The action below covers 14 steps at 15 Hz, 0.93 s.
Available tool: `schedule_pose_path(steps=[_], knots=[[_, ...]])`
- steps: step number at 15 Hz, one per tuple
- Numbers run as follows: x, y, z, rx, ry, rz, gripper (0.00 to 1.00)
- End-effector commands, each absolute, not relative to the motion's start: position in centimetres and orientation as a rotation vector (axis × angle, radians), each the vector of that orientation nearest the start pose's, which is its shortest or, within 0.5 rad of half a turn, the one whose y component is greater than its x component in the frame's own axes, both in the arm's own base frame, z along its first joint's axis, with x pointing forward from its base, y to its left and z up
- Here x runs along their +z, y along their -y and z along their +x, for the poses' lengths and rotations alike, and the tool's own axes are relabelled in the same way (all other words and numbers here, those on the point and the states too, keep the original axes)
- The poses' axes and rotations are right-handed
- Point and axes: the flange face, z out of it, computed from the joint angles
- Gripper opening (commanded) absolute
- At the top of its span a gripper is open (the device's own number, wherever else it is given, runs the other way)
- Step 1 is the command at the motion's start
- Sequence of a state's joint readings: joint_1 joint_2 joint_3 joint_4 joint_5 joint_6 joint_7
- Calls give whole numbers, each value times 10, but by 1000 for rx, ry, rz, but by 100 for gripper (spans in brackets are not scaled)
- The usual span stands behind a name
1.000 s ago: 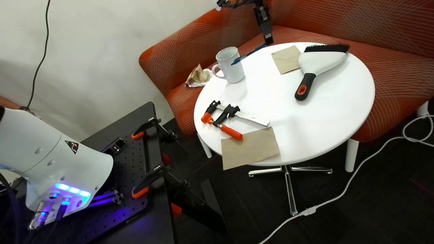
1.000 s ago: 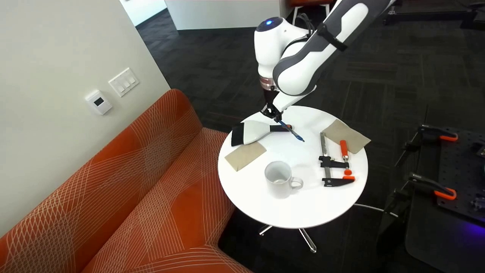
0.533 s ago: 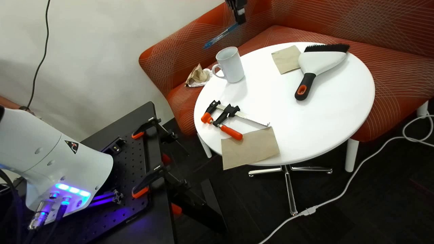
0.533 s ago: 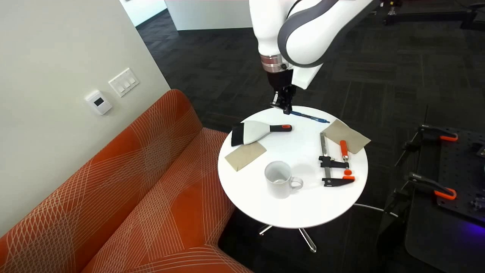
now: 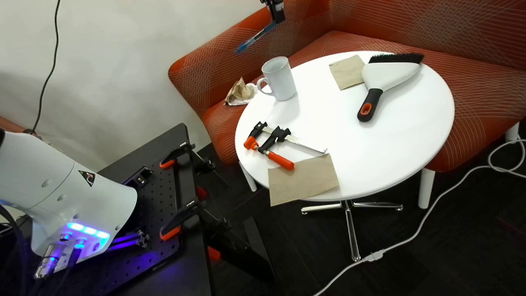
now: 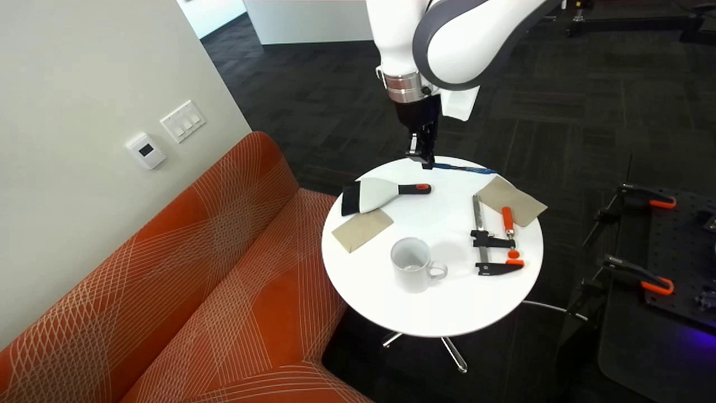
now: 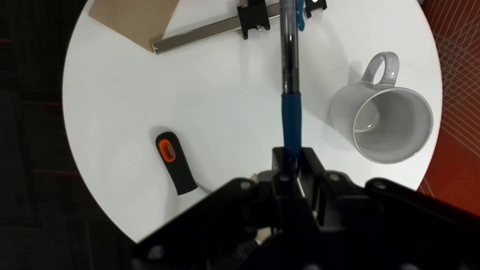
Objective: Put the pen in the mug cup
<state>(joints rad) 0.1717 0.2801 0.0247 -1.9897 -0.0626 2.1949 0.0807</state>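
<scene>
I'm gripping the pen (image 7: 291, 120) by 1 end in the pincer (image 7: 293, 156); its far part is running off the wrist view's top, partly hiding the clamp (image 7: 252, 18). There, the mug cup (image 7: 393, 116) is standing right of the pincer.

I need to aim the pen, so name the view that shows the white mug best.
The wrist view: the white mug looks largest there, handle and inside visible down to the bottom. Both exterior views show it smaller, upright on the table, handle included.
</scene>
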Motion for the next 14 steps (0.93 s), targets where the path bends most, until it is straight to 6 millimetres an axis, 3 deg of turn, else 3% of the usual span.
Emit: schedule_pose_path(steps=[1,3,4,5,14], knots=[[317,-113,583,111,243,-3183,12],[317,-112,583,111,242,-3183,12],[317,-112,583,111,242,-3183,3],[315,-113,584,105,285,-3175,3],[301,-117,587,-39,957,-2912,3]])
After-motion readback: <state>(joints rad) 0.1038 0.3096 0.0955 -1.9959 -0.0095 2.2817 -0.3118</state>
